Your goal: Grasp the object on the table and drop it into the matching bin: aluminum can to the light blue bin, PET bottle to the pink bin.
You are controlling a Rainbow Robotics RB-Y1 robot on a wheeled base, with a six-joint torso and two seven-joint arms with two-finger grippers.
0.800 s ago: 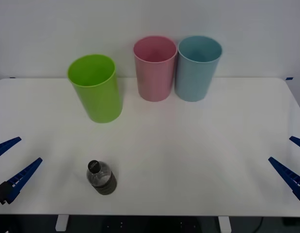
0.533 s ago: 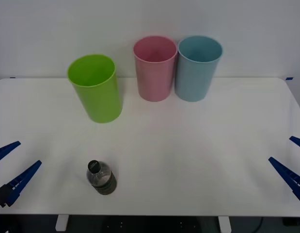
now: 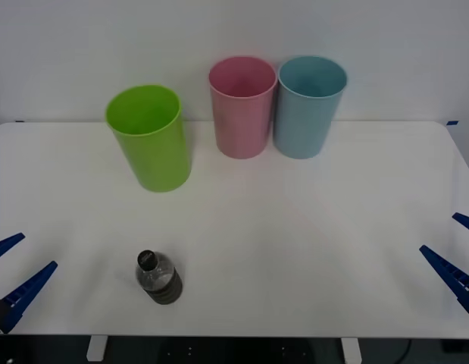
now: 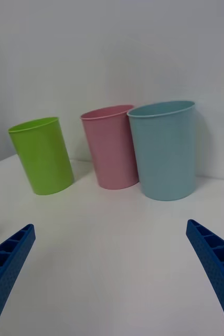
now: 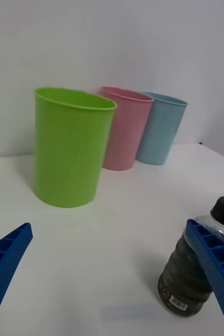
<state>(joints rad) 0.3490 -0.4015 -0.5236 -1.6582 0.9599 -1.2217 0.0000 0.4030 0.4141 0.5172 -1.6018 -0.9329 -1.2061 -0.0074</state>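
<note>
The PET bottle (image 3: 158, 278) is small and clear, with a black cap and a dark lower part. It stands upright near the table's (image 3: 295, 227) front edge, left of centre. My left gripper (image 3: 39, 250) is open at the front left corner, well to the left of the bottle. In the left wrist view the bottle (image 5: 193, 262) sits close behind one finger of the left gripper (image 5: 109, 226). The pink bin (image 3: 242, 110) and light blue bin (image 3: 310, 110) stand side by side at the back. My right gripper (image 3: 439, 232) hangs open at the right edge.
A lime green bin (image 3: 151, 140) stands left of the pink one, nearer to me. In the right wrist view the green bin (image 4: 42, 155), pink bin (image 4: 112, 147) and light blue bin (image 4: 164, 152) line up beyond the open right gripper (image 4: 110, 224).
My left gripper has slid a little toward the table's front left corner, still open. The bottle, the bins and the right gripper have not moved.
</note>
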